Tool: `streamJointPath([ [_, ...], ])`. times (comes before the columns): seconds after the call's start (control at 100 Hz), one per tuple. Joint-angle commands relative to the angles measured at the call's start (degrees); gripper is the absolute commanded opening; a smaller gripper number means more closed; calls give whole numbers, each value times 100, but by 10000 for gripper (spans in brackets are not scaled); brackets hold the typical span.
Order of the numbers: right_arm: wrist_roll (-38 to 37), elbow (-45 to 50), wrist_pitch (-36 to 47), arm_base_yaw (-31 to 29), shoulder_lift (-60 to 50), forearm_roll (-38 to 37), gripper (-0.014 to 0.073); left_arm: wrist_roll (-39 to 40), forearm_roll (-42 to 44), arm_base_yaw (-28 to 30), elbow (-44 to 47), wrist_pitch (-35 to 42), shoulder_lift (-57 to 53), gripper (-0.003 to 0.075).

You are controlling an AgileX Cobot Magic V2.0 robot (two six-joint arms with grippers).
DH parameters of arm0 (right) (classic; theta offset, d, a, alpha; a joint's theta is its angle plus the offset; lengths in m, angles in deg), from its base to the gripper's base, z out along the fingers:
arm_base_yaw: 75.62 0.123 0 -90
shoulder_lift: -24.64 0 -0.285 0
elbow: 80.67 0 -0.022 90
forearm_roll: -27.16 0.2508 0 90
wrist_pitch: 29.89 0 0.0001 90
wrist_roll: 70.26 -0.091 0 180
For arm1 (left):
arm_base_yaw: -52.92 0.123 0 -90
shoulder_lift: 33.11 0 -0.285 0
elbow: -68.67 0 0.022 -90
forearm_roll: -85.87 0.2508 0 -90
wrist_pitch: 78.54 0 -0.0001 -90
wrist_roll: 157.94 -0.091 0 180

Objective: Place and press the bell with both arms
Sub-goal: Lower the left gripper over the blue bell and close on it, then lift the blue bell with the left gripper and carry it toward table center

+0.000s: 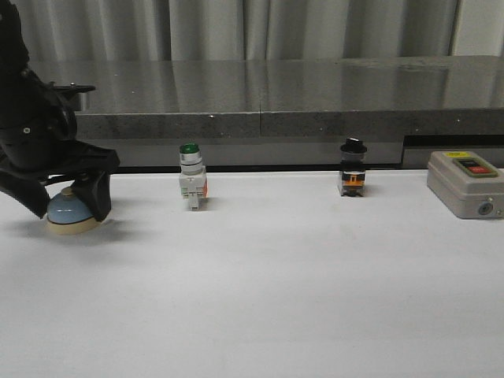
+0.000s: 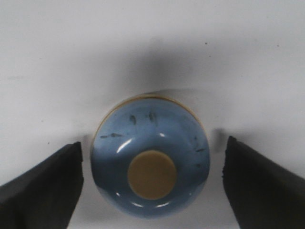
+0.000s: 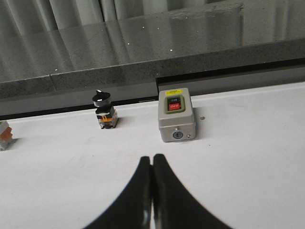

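The white table [image 1: 276, 299] carries the bell [image 1: 71, 213], green-capped switch [image 1: 191, 177], black-capped switch [image 1: 352, 168] and grey button box [image 1: 465, 183].

left arm: far left, reaching down
left gripper [image 1: 69, 206]: jaws apart, low at the table
right gripper [image 3: 152, 167]: fingers pressed together

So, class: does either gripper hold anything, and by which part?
Nothing is held. The left gripper straddles the bell with gaps either side; the right gripper is shut, empty.

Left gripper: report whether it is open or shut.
Open. The left gripper straddles the bell, with white table visible between each finger and the dome.
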Motion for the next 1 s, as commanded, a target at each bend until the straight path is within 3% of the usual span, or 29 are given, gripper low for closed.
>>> streamJointPath([
  [0.0, 44, -114, 471, -45, -112, 0, -64, 8, -14, -30, -163, 68, -282, 443],
  [0.12, 44, -114, 471, -45, -112, 0, -64, 8, -15, -30, -163, 57, -282, 316],
  [0.21, 44, -114, 471, -45, -112, 0, -64, 8, -15, -30, -163, -42, -307, 277],
  [0.67, 44, -114, 471, -45, -112, 0, -64, -1, -36, -124, -163, -1260, -1586, 273],
  [0.99, 44, -114, 471, -45, -112, 0, -64, -1, -36, -1309, -163, -1369, -1950, 272],
])
